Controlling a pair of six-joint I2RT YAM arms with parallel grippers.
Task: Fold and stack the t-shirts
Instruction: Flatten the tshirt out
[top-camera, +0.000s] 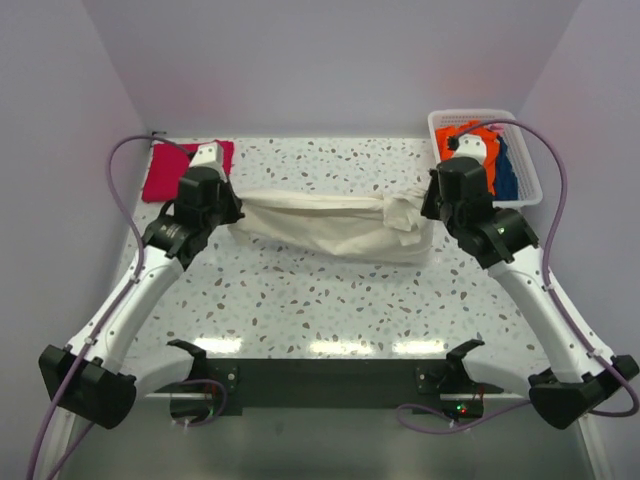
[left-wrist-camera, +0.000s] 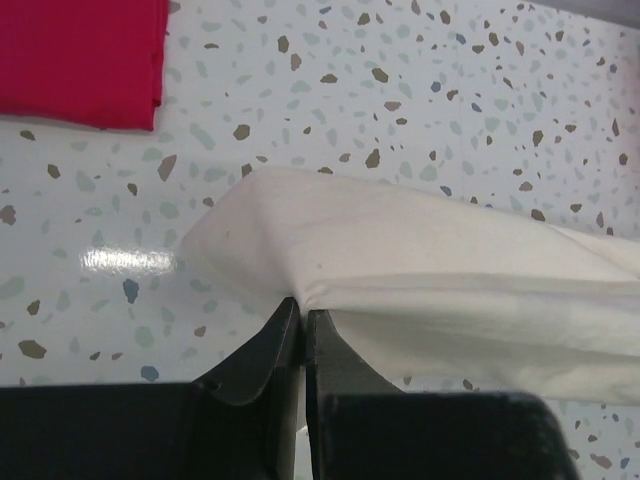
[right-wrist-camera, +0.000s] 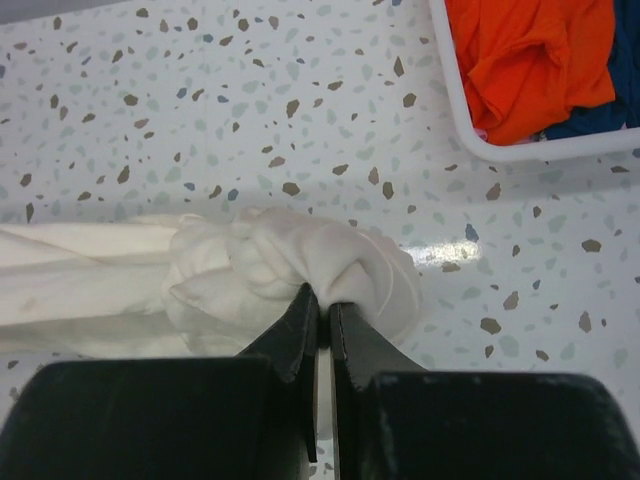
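T-shirt (top-camera: 330, 228) — ends in left gripper (left-wrist-camera: 302, 312), right gripper (right-wrist-camera: 323, 298)

Bunched t-shirt (top-camera: 330, 228) mid-table; folded t-shirt (top-camera: 160, 178) far left; basket (top-camera: 470, 113) far right

The crimson-pink t-shirt (left-wrist-camera: 80, 60) runs off the left wrist view's top-left corner; the white basket (right-wrist-camera: 530, 152), beyond the cream-white t-shirt (right-wrist-camera: 300, 270), is cropped in the right wrist view.

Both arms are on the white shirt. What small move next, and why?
Probably open both grippers and let the shirt drop. The left gripper and right gripper are each shut on an end of the cream-white t-shirt, which hangs roped and bunched, too crumpled to fold.
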